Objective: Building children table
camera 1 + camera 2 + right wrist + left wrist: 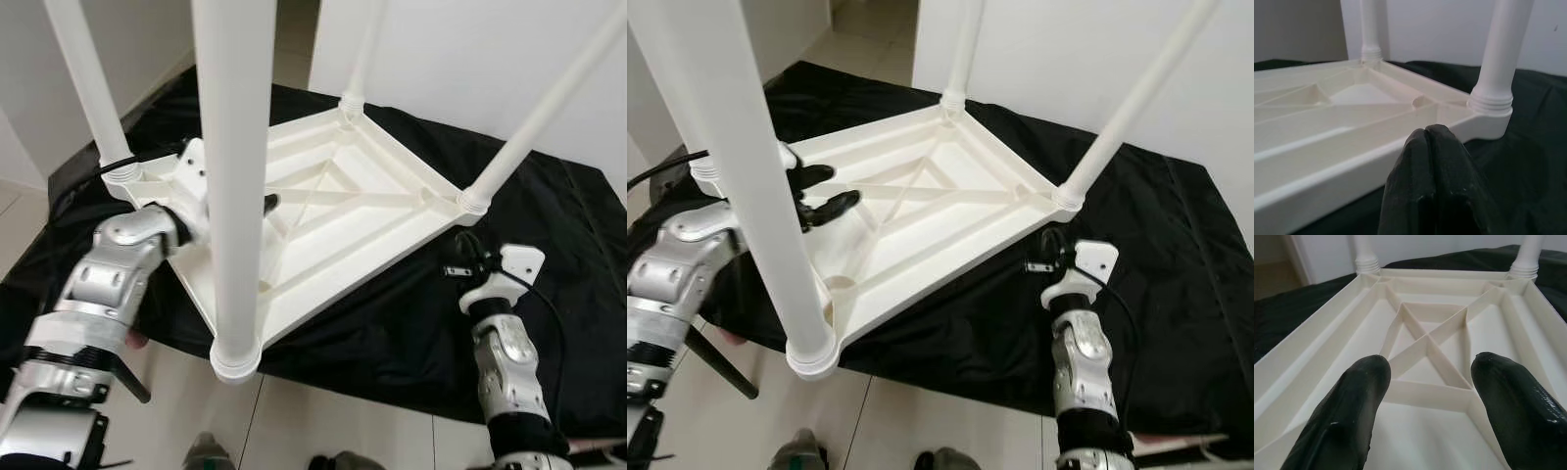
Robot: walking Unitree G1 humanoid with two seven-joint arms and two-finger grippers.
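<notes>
Nearest the camera, one leg (233,186) rises from the near corner of the upturned table (333,211), which lies on a black cloth (411,313). Left gripper (823,194) hovers spread over the table's ribbed underside; right gripper (460,257), pinched empty, sits beside the right corner. A careless push could tip or slide the table, loosening legs.

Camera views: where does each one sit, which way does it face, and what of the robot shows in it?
Left and right eye views: head, looking down on the upturned white table on the black cloth; both silver arms show.
Left wrist view: along the open left tool over the table's ribbed underside.
Right wrist view: along the shut right tool, beside the table's rim.
All share the table and its legs.
</notes>
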